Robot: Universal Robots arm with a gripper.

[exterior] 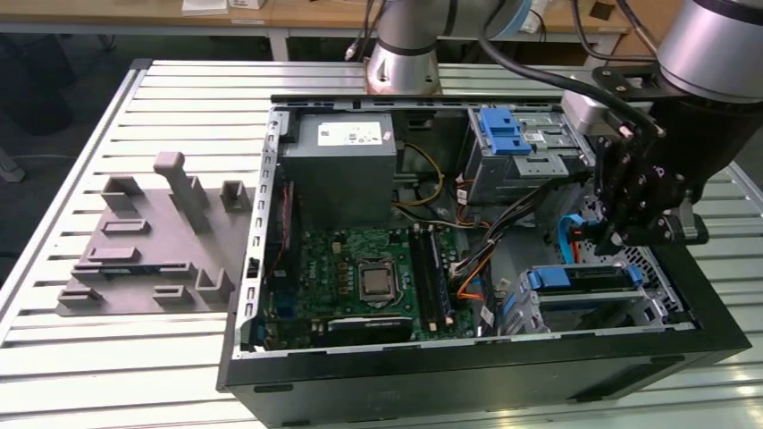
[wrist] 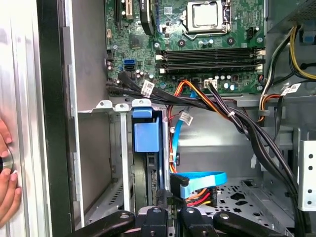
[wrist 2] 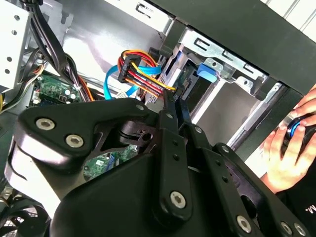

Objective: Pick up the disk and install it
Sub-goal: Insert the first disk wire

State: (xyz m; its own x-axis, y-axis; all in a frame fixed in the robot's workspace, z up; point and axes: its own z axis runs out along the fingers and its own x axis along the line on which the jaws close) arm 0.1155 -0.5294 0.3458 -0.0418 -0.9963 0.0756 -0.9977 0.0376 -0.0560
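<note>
Open computer case (exterior: 477, 357) lying on the slatted desk (exterior: 107, 375), arm reaching in at the exterior view's right. Disk (wrist: 146, 134) standing on edge in the drive bay (wrist: 101, 106) near the case's front corner, blue carrier tab facing the motherboard (wrist: 197, 59). Looks seated, or close to it, judging by how deep it sits between the metal rails.

Gripper (wrist 2: 176, 101) low inside the case, just beside the disk, jaws drawn together with the tips just short of meeting. Hard to tell whether nipping anything. Right at the tips: the plug with red, yellow and orange wires (wrist 2: 143, 74) and the flat blue data cable (wrist: 202, 177).

Risks from here:

- Snagging those wires. Any sideways travel with the tips this close could hook a loop and tug the plug or bend its pins.
- Jamming the carrier. Pushing off-axis, or against a rail, could cock the disk in the bay and leave it half latched.
- Scraping the board – black cable bundle (wrist: 237, 118) and memory slots close by, little room for a swing.
- Pinching a person's hand (wrist: 6, 177), holding a round black object away from the case; a wide move outward would bring the arm toward it.
</note>
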